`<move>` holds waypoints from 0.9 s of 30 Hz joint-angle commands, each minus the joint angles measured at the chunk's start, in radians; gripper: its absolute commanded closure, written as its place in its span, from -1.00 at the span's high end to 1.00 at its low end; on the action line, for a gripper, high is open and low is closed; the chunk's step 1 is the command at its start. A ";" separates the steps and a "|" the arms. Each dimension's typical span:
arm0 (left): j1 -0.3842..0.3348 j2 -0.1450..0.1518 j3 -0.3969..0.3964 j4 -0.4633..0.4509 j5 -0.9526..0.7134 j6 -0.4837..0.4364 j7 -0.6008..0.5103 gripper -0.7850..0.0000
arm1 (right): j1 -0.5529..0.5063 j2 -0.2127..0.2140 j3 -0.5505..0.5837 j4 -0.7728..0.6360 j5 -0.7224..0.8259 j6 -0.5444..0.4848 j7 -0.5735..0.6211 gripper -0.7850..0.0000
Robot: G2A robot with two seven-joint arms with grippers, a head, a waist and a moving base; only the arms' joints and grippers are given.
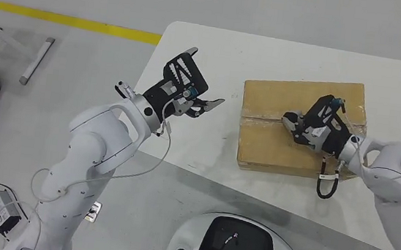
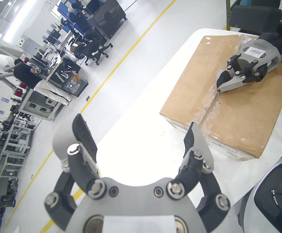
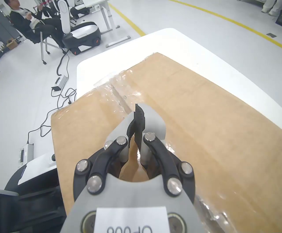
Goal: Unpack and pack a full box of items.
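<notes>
Right gripper [image 3: 137, 114], fingers closed on nothing, tips at the taped seam [image 3: 119, 92] of the closed cardboard box [image 1: 272, 140] beneath it. Left gripper [image 2: 134, 123] spread wide and empty over the table [image 1: 222, 61], box ahead of it, apart.

A white sticker [image 2: 255, 51] bearing a short dark code of letters and digits sits on the housing of the right gripper [image 2: 218, 87]. The right wrist view shows it upside down and cut by the picture's edge. Along the side of the cardboard box [image 2: 231, 114] runs a pale printed strip [image 2: 222, 148], its print too small to read.
</notes>
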 commanded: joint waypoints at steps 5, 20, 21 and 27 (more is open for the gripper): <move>0.000 0.000 0.000 0.000 0.000 0.000 0.000 1.00 | 0.011 -0.004 0.010 0.008 0.031 0.020 0.026 -1.00; 0.000 0.000 0.000 0.000 0.000 0.000 0.000 1.00 | -0.032 0.021 0.107 -0.029 0.053 0.052 0.111 -1.00; 0.000 0.000 0.000 0.000 0.000 0.000 0.000 1.00 | -0.037 0.024 0.116 -0.033 0.053 0.053 0.117 -1.00; 0.000 0.000 0.000 0.000 0.000 0.000 0.000 1.00 | -0.071 0.042 0.174 -0.049 0.034 0.060 0.144 -1.00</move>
